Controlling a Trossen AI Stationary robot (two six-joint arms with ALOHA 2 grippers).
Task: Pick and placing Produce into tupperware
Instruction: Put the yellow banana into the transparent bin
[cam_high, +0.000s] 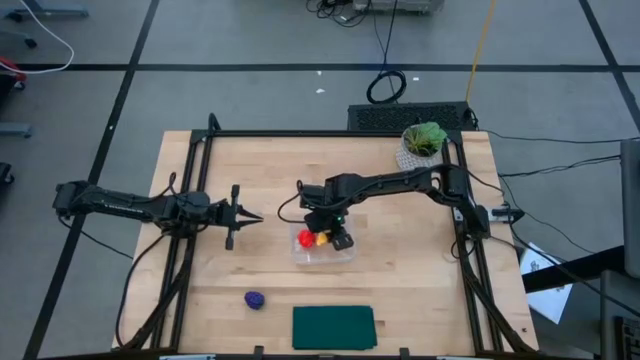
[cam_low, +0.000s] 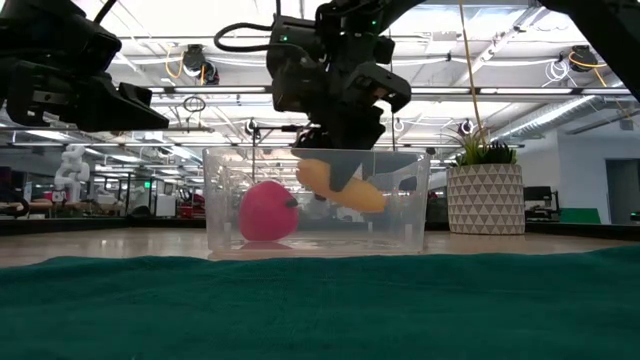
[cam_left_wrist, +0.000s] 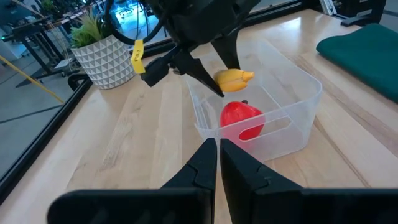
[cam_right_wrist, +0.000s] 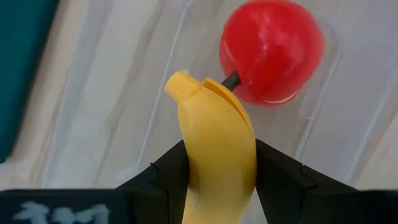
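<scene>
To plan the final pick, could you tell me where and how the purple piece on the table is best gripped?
The purple piece is a small rounded lump lying alone on the bare table, clear of the green mat. It is probably best gripped across its middle, coming straight down; the idle left gripper is nearer.

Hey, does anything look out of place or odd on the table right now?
Nothing spilled or damaged. The purple piece still lies on the table near the green mat, outside the tub. The right gripper holds the banana over the tub beside the red piece.
</scene>
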